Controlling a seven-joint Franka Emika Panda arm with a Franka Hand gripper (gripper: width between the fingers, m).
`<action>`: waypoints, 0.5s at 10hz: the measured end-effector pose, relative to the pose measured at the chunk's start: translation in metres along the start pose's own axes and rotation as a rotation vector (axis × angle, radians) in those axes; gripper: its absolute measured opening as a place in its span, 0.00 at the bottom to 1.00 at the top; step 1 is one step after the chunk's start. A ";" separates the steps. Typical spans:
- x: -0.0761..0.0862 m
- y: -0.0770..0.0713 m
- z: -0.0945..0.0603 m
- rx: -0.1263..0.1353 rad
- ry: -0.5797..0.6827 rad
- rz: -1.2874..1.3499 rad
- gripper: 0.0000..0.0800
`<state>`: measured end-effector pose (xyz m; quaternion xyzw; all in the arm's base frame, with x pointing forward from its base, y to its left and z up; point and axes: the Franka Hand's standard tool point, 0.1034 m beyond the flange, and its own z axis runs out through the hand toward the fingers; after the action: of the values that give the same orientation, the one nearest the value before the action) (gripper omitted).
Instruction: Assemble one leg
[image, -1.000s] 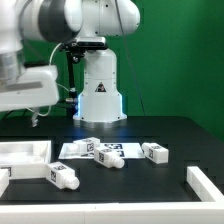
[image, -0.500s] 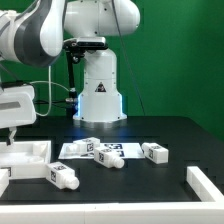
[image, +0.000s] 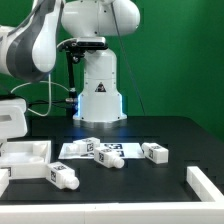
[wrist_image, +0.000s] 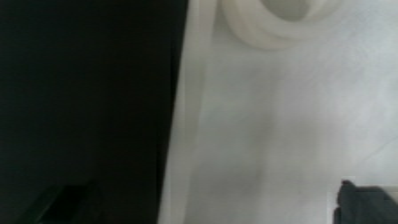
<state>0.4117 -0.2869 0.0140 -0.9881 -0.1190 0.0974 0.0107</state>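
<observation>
Exterior view, four white legs (image: 62, 176) (image: 85, 146) (image: 108, 158) (image: 154, 152), one marker board (image: 126, 149)

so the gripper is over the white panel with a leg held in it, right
Not quite: the gripper is over the white panel but holds nothing. The wrist view shows it open, with only the panel's surface and edge and the dark table in the gap.

White Franka arm (image: 42, 42) rises from white pedestal base (image: 100, 90), arches over to the exterior view's left edge, wrist hanging low there. White two-finger gripper (wrist_image: 214, 205) points down, dark fingertips (wrist_image: 64, 206) spread wide apart.
</observation>
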 end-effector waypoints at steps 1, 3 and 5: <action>0.001 -0.004 0.004 0.006 -0.004 0.000 0.81; 0.002 -0.006 0.004 0.009 -0.003 -0.003 0.80; 0.002 -0.006 0.004 0.009 -0.003 -0.003 0.59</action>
<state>0.4119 -0.2806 0.0094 -0.9877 -0.1202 0.0993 0.0150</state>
